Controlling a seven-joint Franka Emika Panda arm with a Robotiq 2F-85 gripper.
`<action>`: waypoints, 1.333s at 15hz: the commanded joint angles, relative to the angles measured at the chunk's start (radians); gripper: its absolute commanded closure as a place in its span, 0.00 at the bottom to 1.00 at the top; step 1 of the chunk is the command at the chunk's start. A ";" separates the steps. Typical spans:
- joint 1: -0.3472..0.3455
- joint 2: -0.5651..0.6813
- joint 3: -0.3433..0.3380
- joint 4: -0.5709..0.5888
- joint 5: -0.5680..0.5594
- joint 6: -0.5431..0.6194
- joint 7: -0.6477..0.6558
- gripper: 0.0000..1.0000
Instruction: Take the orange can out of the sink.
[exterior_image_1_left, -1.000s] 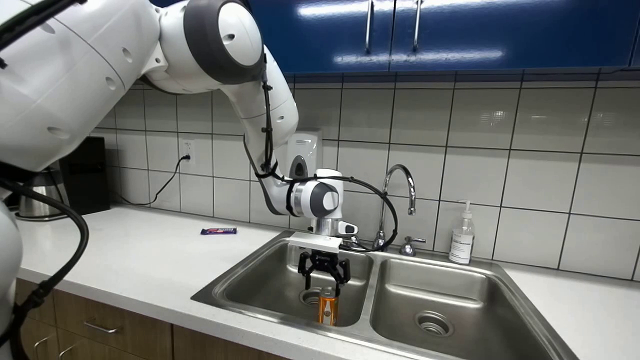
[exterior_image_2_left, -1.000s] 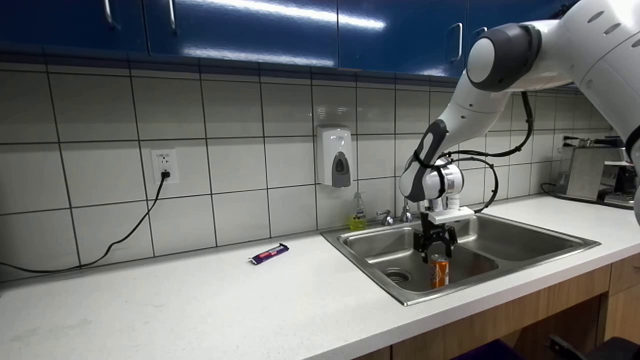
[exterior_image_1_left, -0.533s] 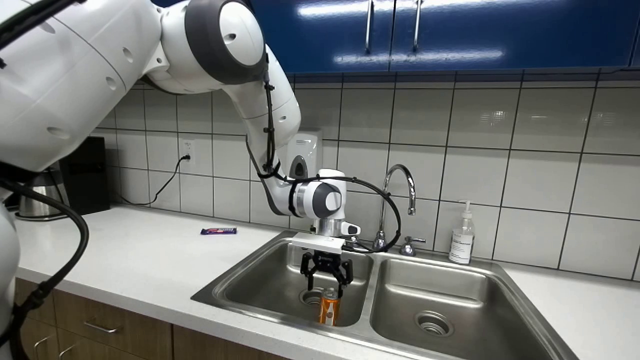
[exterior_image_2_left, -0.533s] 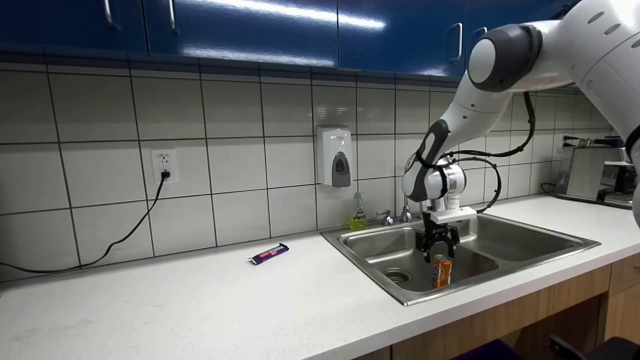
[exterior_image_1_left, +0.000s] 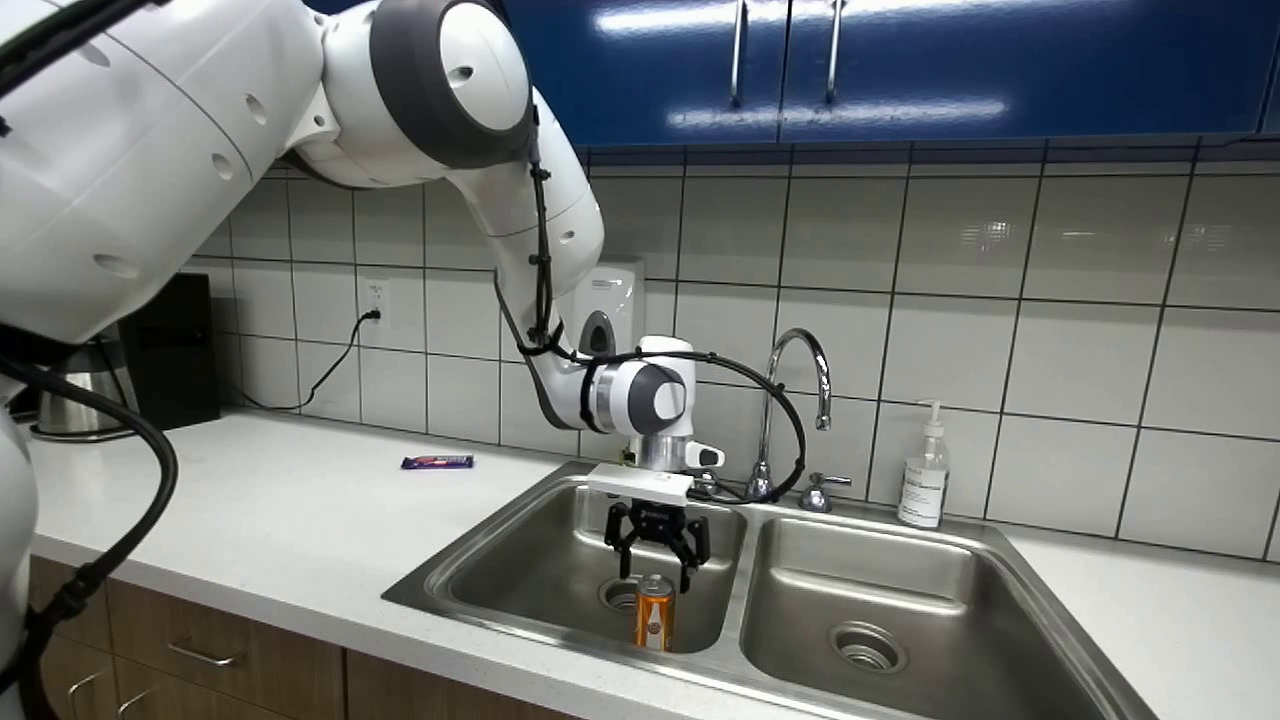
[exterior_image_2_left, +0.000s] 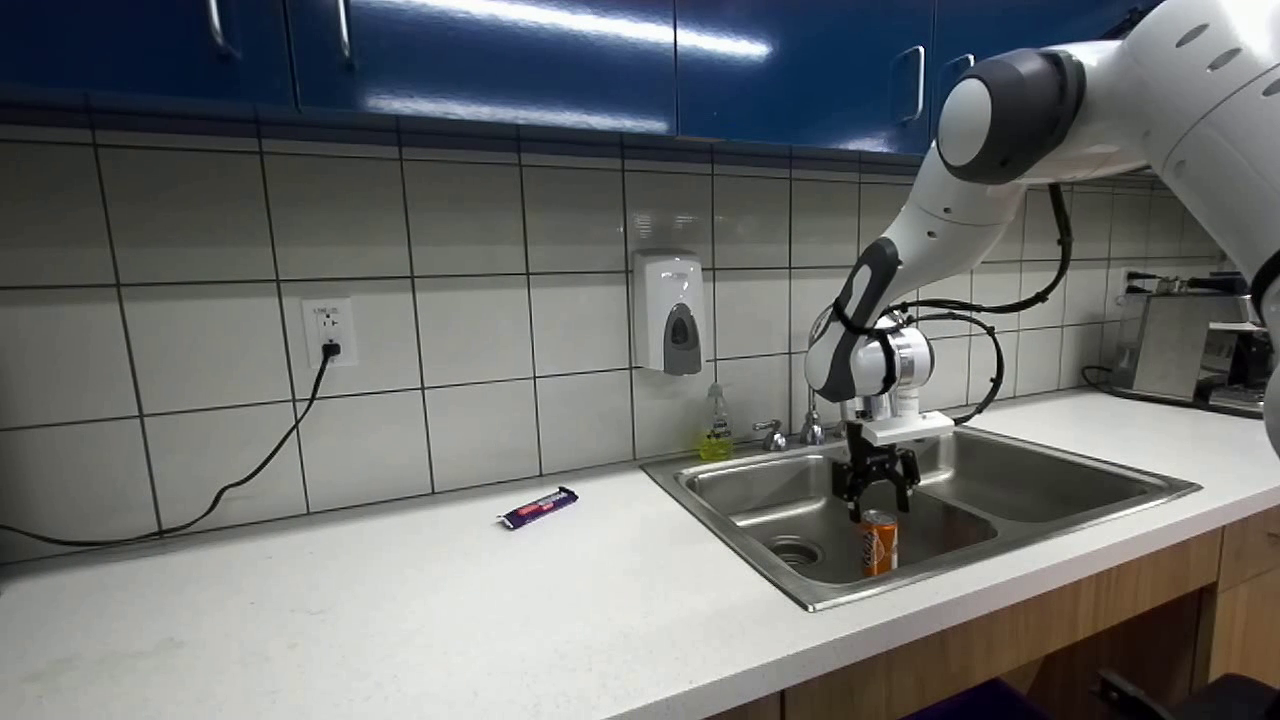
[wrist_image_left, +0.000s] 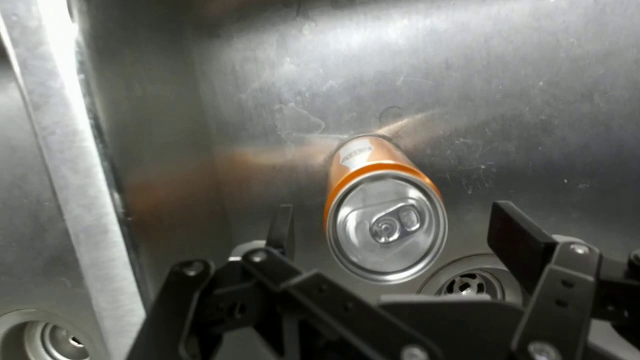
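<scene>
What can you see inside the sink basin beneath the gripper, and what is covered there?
In that sink basin, the orange can stands upright, apart from the drain. Whatever lies directly under the can is covered and cannot be seen.

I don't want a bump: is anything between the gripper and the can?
Nothing visible stands between the gripper and the can: in the wrist view, its top shows uncovered between the open jaws, a gap on each side.
</scene>
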 joint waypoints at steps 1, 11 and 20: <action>-0.016 0.009 0.014 0.016 0.013 0.004 -0.019 0.00; -0.020 0.038 0.018 0.026 0.016 0.004 -0.024 0.00; -0.022 0.065 0.015 0.051 0.013 0.002 -0.023 0.00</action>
